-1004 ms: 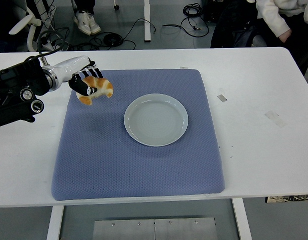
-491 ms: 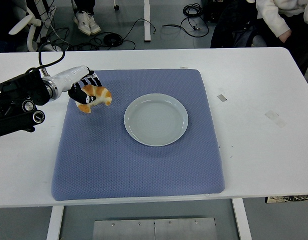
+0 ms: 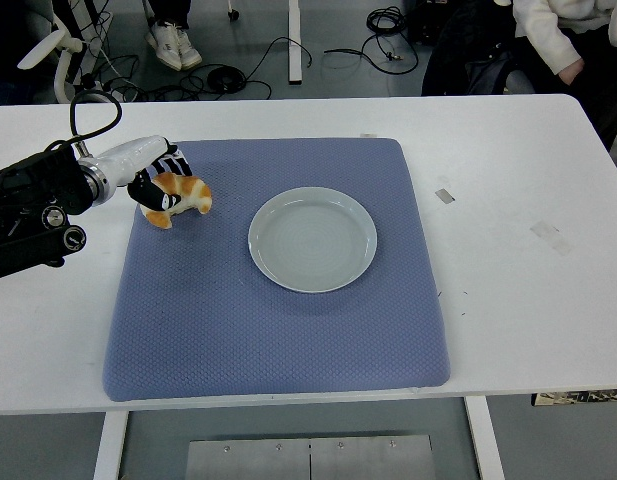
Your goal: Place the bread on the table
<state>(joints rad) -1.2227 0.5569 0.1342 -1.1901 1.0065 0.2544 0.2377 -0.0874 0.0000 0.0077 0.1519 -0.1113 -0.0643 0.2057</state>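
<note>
Since a second ago, my left hand (image 3: 156,186) is drawing back toward the left edge of the blue mat (image 3: 278,320) and sinking lower, carrying the bread (image 3: 181,195) with it. Its fingers are curling around the bread, a golden croissant-like piece, which is sitting low over the mat's far-left corner; I cannot tell whether it is already touching the cloth or hanging just above it. My right arm is not showing in the head view.

I am judging this to be the set-down. To do it well, I am planning to keep lowering until the bread is resting with its weight on the surface, then loosen the fingers gently and lift the hand up and away to the left, so nothing drags or rolls the piece. The bread is near the mat's edge, with bare white worktop (image 3: 508,180) just beyond it, so I am watching that it is not ending up half on, half off the cloth.

Only one dish is standing on the mat: a pale round plate (image 3: 312,239), a little right of the bread and apart from it, and it is holding nothing. At the top of the view, a seated person's shoes and a sleeve are showing behind the worktop.
</note>
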